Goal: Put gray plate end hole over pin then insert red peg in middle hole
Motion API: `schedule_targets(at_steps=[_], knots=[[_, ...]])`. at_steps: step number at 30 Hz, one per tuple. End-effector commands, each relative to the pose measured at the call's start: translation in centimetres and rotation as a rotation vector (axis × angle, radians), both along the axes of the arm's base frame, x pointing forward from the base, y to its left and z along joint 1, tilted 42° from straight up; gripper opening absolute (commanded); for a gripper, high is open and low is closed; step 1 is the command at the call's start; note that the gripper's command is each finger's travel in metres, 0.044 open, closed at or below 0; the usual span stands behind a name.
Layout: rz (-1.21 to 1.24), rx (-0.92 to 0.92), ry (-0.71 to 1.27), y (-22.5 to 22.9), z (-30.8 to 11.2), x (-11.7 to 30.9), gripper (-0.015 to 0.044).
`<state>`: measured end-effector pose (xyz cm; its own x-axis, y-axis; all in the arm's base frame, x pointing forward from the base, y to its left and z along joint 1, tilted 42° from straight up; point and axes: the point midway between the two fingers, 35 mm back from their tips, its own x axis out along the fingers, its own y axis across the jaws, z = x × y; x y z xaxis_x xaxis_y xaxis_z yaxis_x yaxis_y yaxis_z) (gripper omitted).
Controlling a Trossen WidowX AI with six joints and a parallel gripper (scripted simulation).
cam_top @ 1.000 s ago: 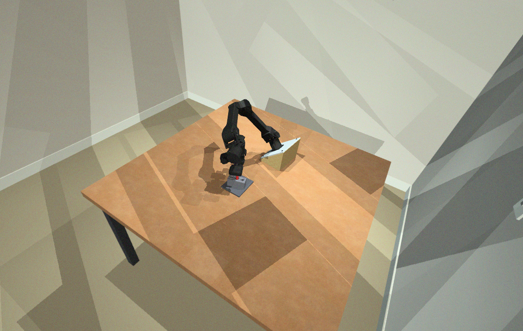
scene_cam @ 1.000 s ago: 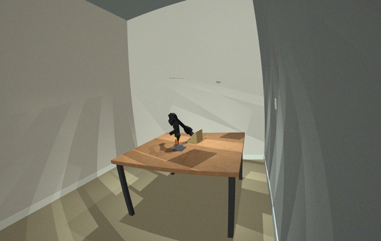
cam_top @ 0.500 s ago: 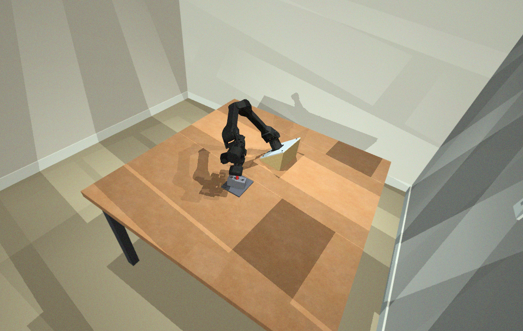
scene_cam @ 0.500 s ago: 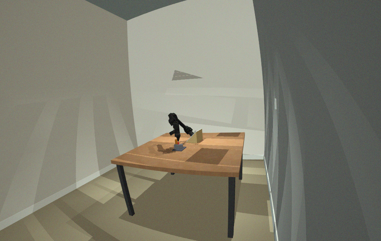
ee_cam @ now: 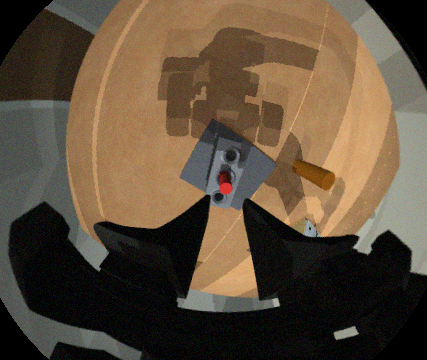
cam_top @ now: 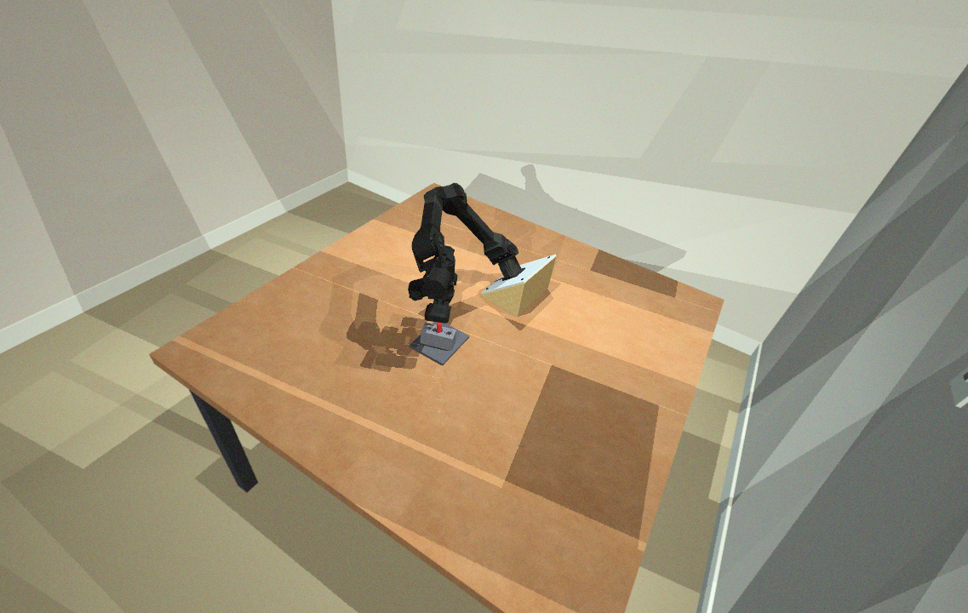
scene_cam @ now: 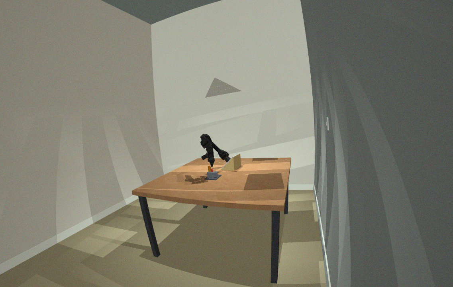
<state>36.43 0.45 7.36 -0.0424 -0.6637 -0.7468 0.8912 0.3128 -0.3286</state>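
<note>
The gray plate lies on the base, whose dark square slab shows around it. Both end holes show; whether the pin is in one cannot be told. The red peg stands in the plate's middle hole, its upper part sticking out; how deep it sits is unclear. My gripper is partly open, with nothing between its fingertips, close above the peg's top.
An orange peg stands on the table beside the base. A wedge-shaped block with a pale sloped top carries the arm's foot behind the base. The arm arches over from it.
</note>
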Motion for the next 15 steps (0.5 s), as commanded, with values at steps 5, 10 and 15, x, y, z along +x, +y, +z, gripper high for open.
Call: schedule_targets(at_steps=[5,10,15], knots=[[-0.003,0.002,-0.002,0.4,0.5,0.0,0.0150],[-0.003,0.002,-0.002,0.6,0.9,0.1,0.0150],[-0.003,0.002,-0.002,0.8,1.3,0.1,0.0150]])
